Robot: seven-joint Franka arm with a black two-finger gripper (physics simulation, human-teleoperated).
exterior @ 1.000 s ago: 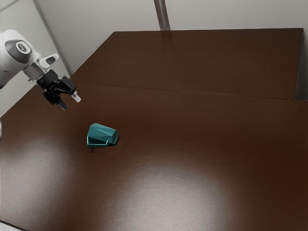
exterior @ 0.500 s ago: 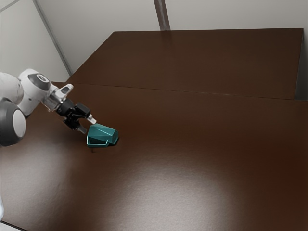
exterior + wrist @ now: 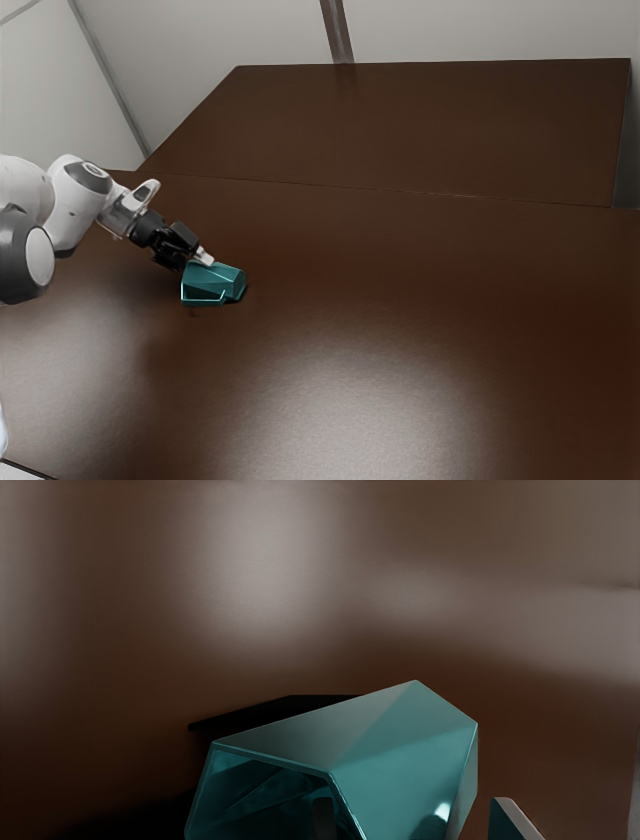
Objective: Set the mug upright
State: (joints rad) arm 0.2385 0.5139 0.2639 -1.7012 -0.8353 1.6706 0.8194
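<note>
The teal faceted mug lies on its side on the dark brown table, its mouth toward the exterior view's left. My gripper is tilted down at the upper edge of that mouth, one pale fingertip over the mug's upper side. In the wrist view the gripper is open and straddles part of the mug. One dark finger shows in front of the mug's dark mouth; the other finger stands outside, past the faceted wall. Contact with the wall cannot be told.
The brown table spreads around the mug, with a thin seam across its far part. Pale walls stand behind it, and my arm comes in from the exterior view's left.
My gripper has come down toward the exterior view's right, from well above the mug to its mouth. Over the last half second it has moved only slightly closer. The mug has not visibly moved.
</note>
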